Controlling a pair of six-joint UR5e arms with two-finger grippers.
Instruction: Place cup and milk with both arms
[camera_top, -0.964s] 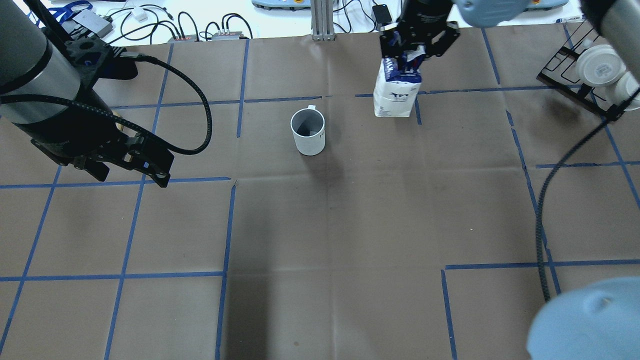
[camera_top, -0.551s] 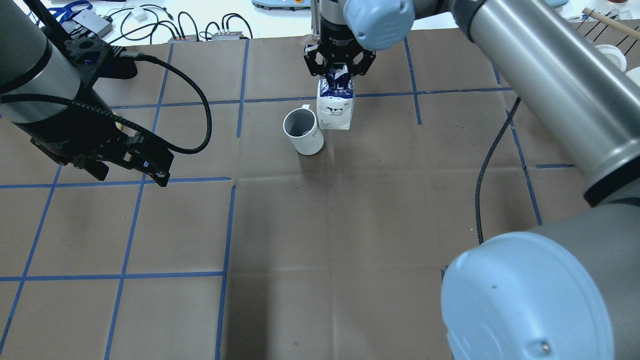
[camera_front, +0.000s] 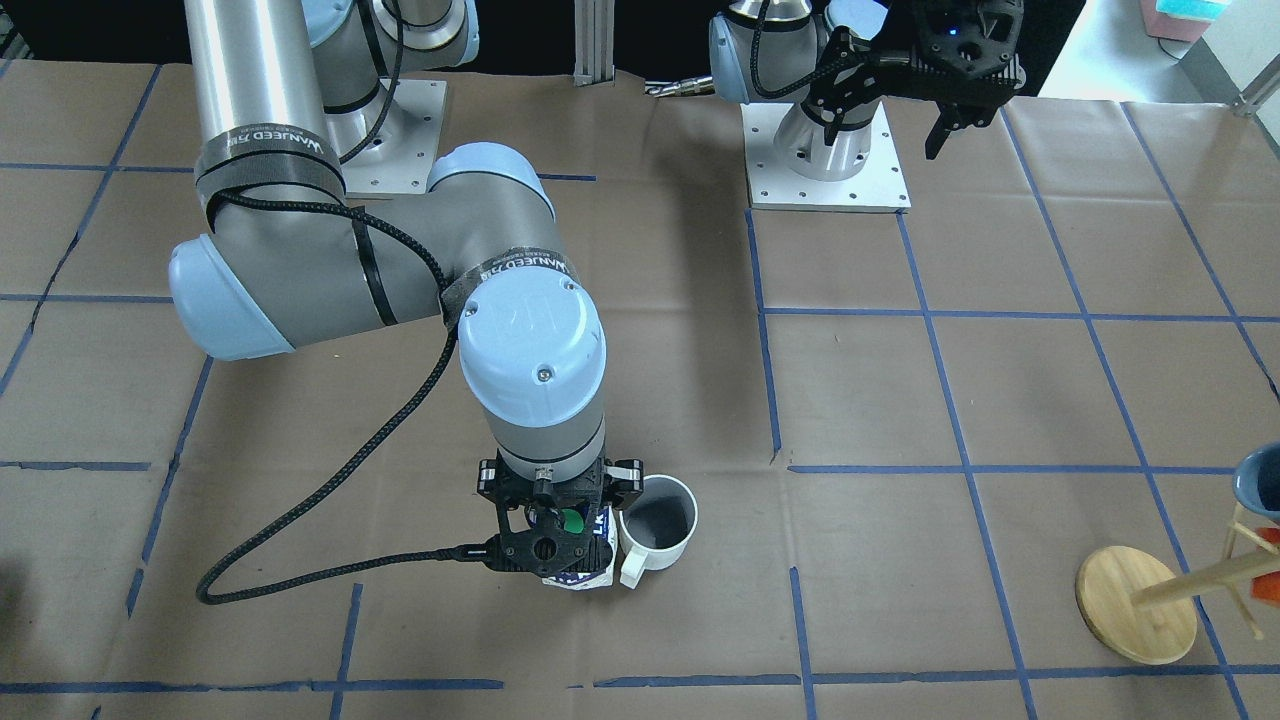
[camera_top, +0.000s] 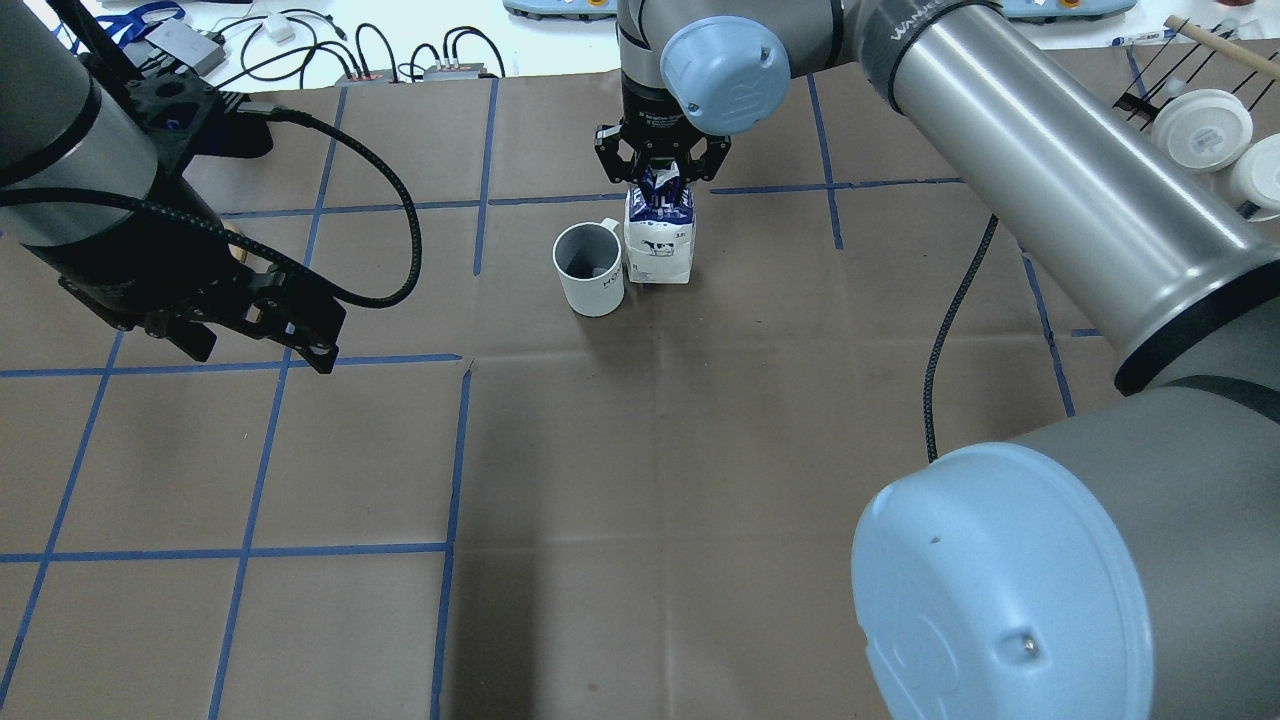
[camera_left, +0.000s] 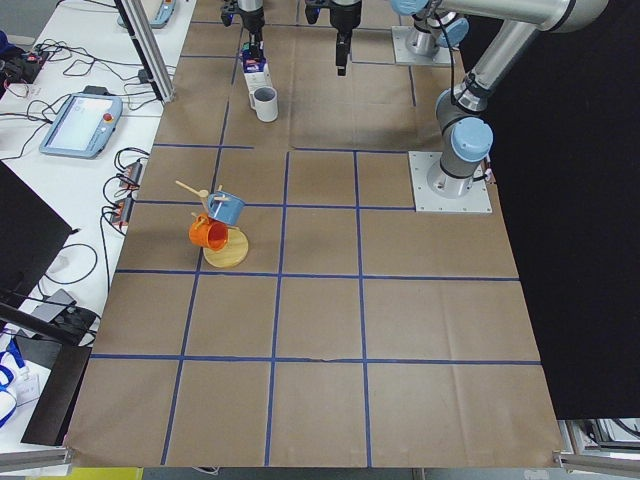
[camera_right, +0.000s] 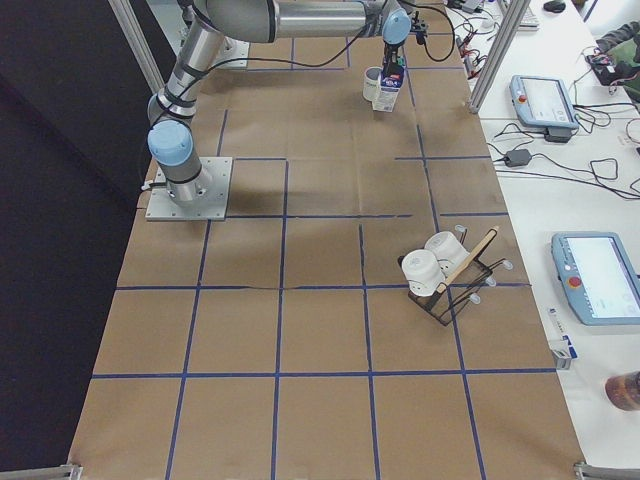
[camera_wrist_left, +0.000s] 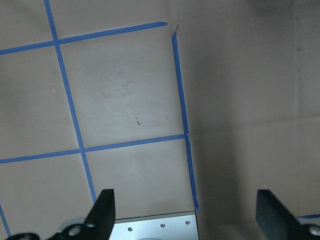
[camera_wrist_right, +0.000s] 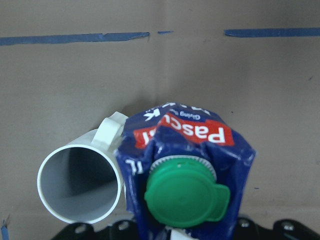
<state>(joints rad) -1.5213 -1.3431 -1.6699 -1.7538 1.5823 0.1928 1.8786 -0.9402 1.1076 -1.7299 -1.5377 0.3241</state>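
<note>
My right gripper (camera_top: 660, 172) is shut on the gable top of the milk carton (camera_top: 658, 248), which stands upright with its base at the table. The right wrist view shows the carton's blue top (camera_wrist_right: 186, 142) and green cap (camera_wrist_right: 184, 192). The white cup (camera_top: 588, 268) stands upright right against the carton's left side, handle toward the far edge; it also shows in the right wrist view (camera_wrist_right: 80, 186) and the front view (camera_front: 660, 522). My left gripper (camera_top: 262, 350) hangs open and empty above the table, far to the left of both; in the left wrist view (camera_wrist_left: 189, 212) only bare paper lies below.
A wooden mug tree (camera_front: 1135, 605) with a blue and an orange cup stands at the table's left end. A black wire rack (camera_top: 1140, 100) with white cups (camera_top: 1210, 130) sits at the far right. Cables (camera_top: 300, 50) lie beyond the far edge.
My right arm has carried the milk carton a short way leftward to the cup. The cup has shifted a little to the left. My left arm has not moved.
</note>
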